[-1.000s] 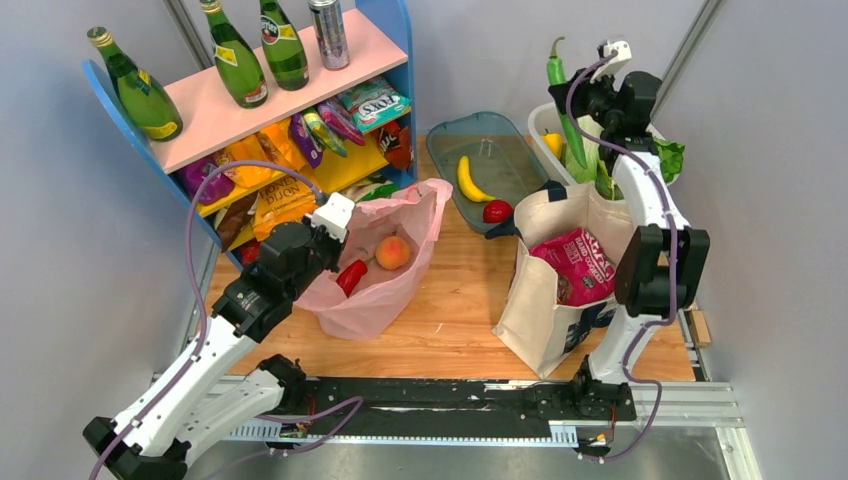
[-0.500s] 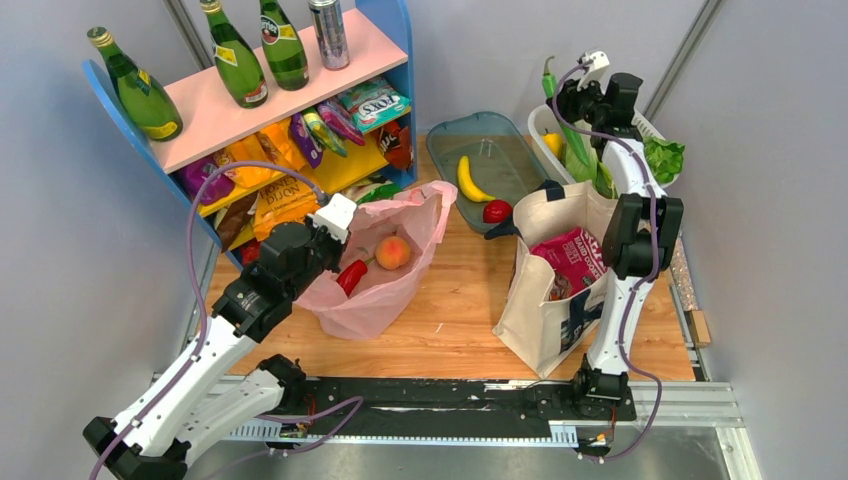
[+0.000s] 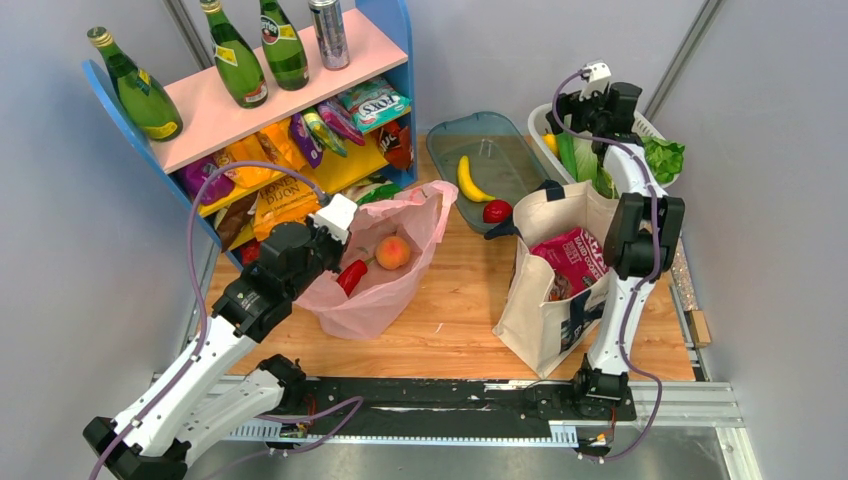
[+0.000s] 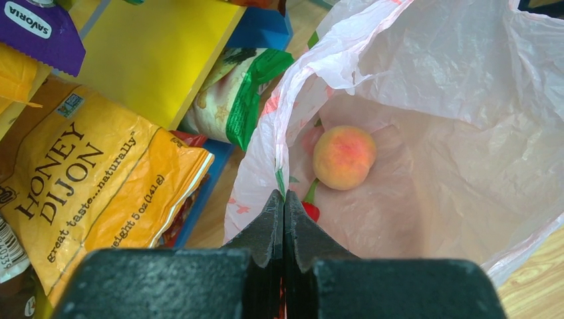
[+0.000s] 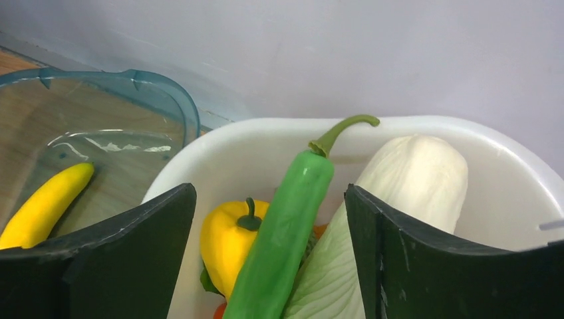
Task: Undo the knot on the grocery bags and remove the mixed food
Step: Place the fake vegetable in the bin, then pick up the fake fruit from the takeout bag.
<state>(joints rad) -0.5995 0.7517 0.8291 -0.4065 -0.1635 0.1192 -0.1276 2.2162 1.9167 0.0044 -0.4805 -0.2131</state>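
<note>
Top view: pink bag (image 3: 385, 290) sitting on table (image 3: 460, 320), left of cream tote (image 3: 545, 300); mouth gaping wide, film crinkling, translucent; peach (image 3: 392, 251) and red pepper (image 3: 351, 276) lying inside.
Left wrist: left jaws pressing together, pinching bag's near rim.
Right wrist: right jaws standing spread above white basin (image 5: 505, 159); long green pepper (image 5: 286, 226) lying below, between them.

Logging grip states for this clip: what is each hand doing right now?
Left hand: closed on the rim of the pink plastic bag.
Right hand: open, holding nothing.
</note>
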